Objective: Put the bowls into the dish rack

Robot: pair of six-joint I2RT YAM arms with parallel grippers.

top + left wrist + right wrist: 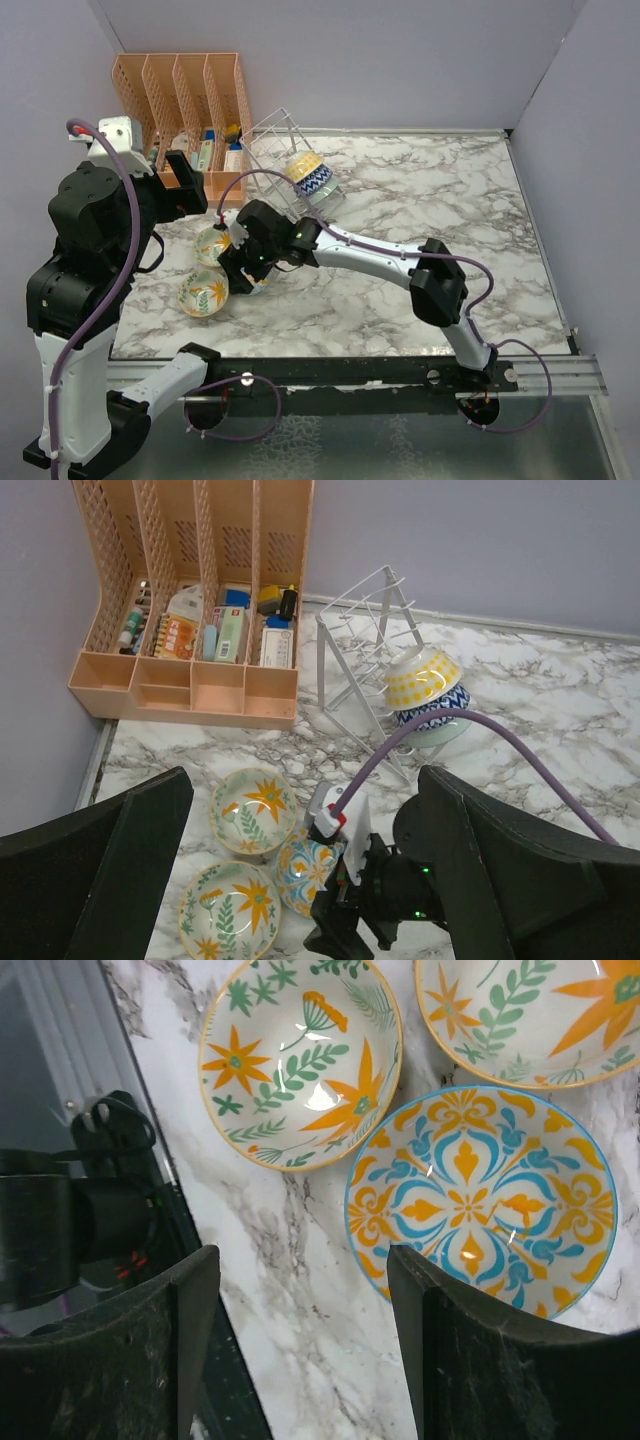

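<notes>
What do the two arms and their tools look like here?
The left arm and right arm alternate white links with chunky black joint housings. A thin purple cable runs along each. The left tool and right tool have broad, flat, dark fingers, faintly scuffed. No lettering is legible.

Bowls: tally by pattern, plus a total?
cream bowls with orange flowers: 2
blue-and-orange bowl: 1
yellow-patterned bowl: 1
blue zigzag bowl: 1
pale teal bowl: 1
Total: 6
</notes>
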